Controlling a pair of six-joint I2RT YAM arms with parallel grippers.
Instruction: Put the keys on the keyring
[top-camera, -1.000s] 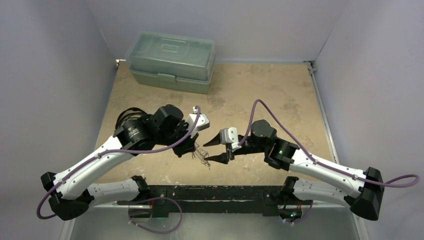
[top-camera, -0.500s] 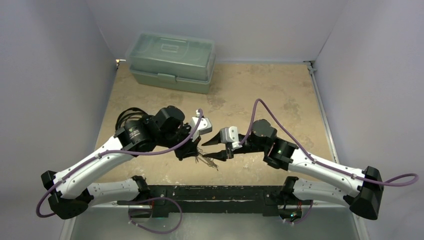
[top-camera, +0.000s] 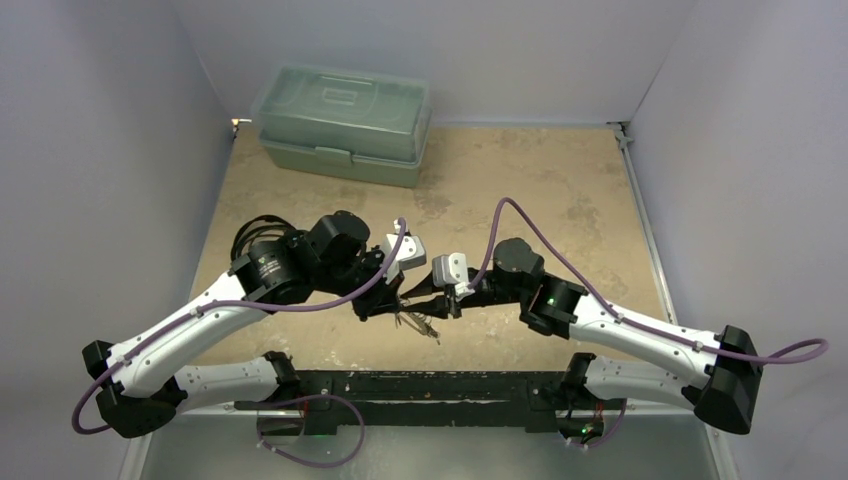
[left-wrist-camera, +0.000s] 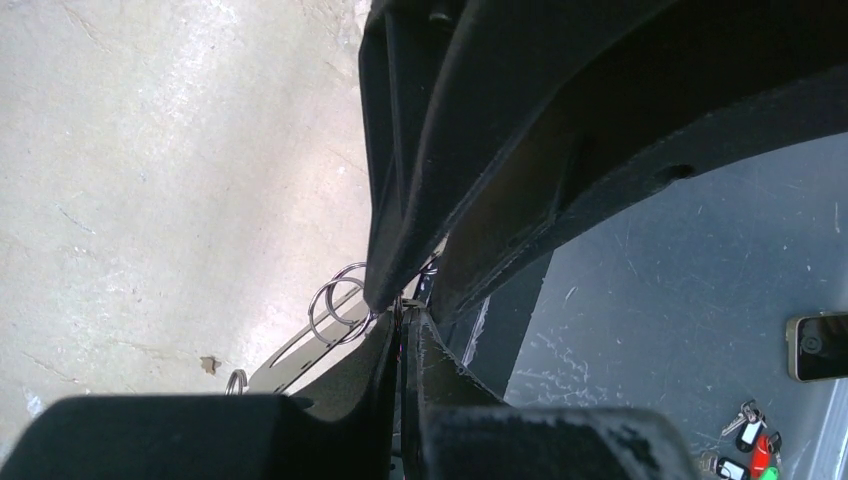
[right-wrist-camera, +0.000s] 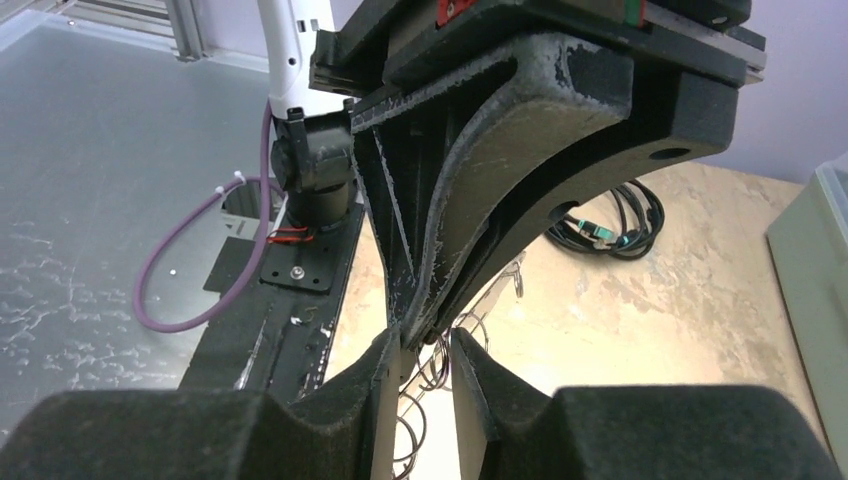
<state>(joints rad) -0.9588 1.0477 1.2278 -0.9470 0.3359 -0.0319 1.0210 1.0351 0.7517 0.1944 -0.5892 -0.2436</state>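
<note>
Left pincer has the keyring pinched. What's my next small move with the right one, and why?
Probably close the right pincer gently on the keyring where it hangs at the tips of the left pincer. The right jaws stand apart astride that spot, and the left pincer is shut on the ring, so a second grip looks ready to be taken.

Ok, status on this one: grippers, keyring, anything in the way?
Left gripper shut on keyring, which hangs below it. Right gripper part open, jaws around left's tips. Toolbox well clear at back.
</note>
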